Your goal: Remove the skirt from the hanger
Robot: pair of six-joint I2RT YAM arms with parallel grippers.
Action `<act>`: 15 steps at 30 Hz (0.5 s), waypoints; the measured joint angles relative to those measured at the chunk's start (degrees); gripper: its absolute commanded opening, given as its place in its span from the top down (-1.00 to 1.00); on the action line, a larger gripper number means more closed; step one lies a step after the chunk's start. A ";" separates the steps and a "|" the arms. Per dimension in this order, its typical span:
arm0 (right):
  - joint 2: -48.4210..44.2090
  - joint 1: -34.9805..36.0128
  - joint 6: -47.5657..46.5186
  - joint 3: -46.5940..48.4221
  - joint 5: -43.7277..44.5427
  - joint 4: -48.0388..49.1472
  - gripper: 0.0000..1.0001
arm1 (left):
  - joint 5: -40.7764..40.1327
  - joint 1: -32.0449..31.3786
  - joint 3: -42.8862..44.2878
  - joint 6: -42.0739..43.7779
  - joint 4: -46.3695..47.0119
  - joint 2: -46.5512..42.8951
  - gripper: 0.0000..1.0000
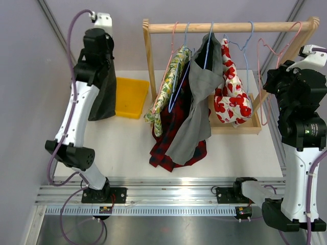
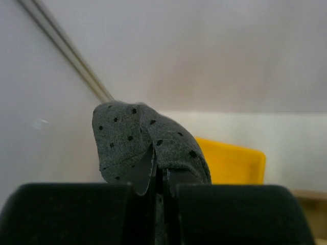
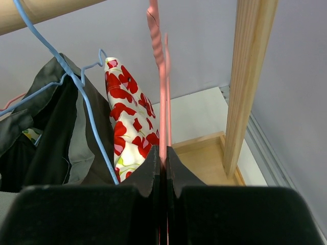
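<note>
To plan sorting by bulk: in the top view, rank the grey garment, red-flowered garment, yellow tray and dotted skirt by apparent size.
1. grey garment
2. red-flowered garment
3. yellow tray and dotted skirt look alike; the skirt hangs raised, likely nearer the camera, and is partly hidden, so they stay unranked.

Grey dotted skirt [image 2: 138,138] hangs limp, apparently off pink hanger [image 3: 162,102].
</note>
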 measured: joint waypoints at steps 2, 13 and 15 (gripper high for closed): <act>-0.22 0.00 0.02 -0.37 -0.07 0.15 1.00 | 3.85 1.79 -4.98 -3.26 0.79 2.78 1.00; -0.76 0.00 0.04 -1.53 -0.24 0.35 1.00 | 12.61 7.67 -11.34 -11.80 0.70 11.10 -0.97; -0.61 0.00 0.04 -1.49 -0.26 0.35 1.00 | 16.65 7.87 -11.17 -14.14 -0.04 11.45 -0.98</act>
